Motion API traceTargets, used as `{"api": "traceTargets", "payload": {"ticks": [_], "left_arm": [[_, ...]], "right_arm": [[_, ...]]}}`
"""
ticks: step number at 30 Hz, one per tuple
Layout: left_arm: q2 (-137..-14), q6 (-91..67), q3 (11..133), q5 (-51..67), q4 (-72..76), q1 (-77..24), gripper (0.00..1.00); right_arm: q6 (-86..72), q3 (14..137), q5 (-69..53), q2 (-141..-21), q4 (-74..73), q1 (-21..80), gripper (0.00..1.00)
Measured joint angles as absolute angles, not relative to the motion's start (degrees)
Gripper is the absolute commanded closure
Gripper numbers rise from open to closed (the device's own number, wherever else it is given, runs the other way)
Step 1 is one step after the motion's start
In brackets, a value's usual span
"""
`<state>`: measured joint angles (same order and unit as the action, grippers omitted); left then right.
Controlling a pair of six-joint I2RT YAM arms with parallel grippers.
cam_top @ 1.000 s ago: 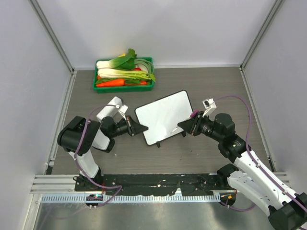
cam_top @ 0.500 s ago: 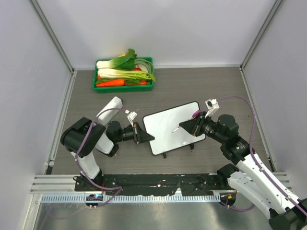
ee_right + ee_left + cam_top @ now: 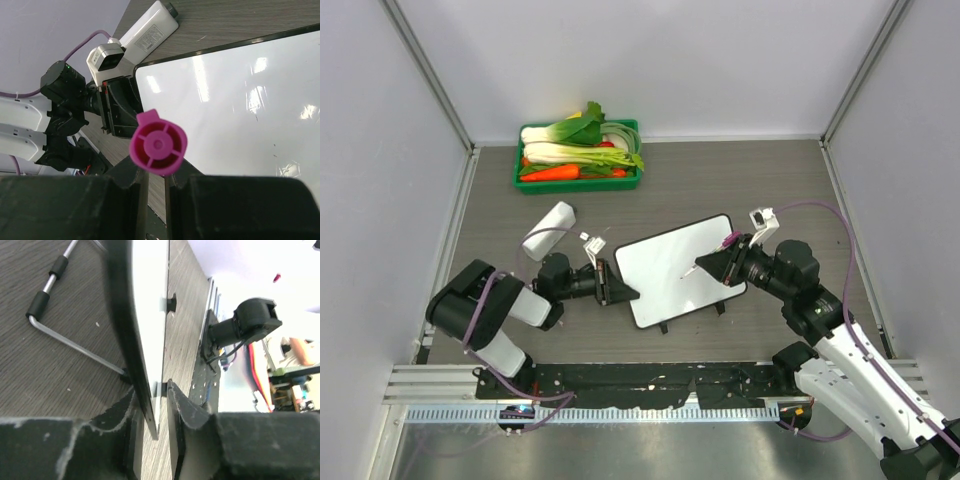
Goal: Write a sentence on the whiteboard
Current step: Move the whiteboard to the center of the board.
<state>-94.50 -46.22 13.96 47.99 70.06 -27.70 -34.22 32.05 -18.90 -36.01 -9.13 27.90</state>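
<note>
One whiteboard [image 3: 675, 270]: on counter [image 3: 770, 180].
Left jaws: slightly open around its left edge.
Right jaws: clamped on pink marker [image 3: 158, 145], tip over board.

Whiteboard [image 3: 670, 275] between left claw [image 3: 630, 293] and right claw [image 3: 704, 263] with pink marker [image 3: 726, 240].

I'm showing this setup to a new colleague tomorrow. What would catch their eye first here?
Most striking is the glossy whiteboard mid-table, set askew between the two arms, with no words on it yet. The right gripper clamps a pink marker pointed at the board's face, while the left gripper straddles the board's nearer edge. At the far left, a green tray of vegetables adds bright colour.
</note>
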Motion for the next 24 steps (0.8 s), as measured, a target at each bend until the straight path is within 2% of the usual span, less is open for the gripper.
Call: {"api": "traceTargets", "payload": {"ticks": [4,9,14,19,24], "left_arm": [[-87.46,-42.17,14.11,47.24,58.94,-28.16,0.39],[-76.58,-37.21,15.22,43.03,44.42,-28.23,0.23],[-66.15,-35.05,16.43,36.60,33.98,-28.21,0.14],[-58.15,-34.11,16.69,32.53,26.41,-24.25,0.13],[-55.40,-35.48,17.10,33.69,22.41,-17.61,0.13]], "right_arm": [[-33.67,32.53,-18.87,-36.36,-9.10,27.90,0.99],[-33.12,32.64,-18.92,-37.39,-9.13,27.90,0.99],[-32.75,32.69,-18.96,-37.52,-9.08,27.90,0.99],[-31.46,32.91,-19.11,-37.54,-9.15,27.90,0.99],[-29.32,34.96,-19.07,-38.17,-9.26,27.90,0.99]]}}
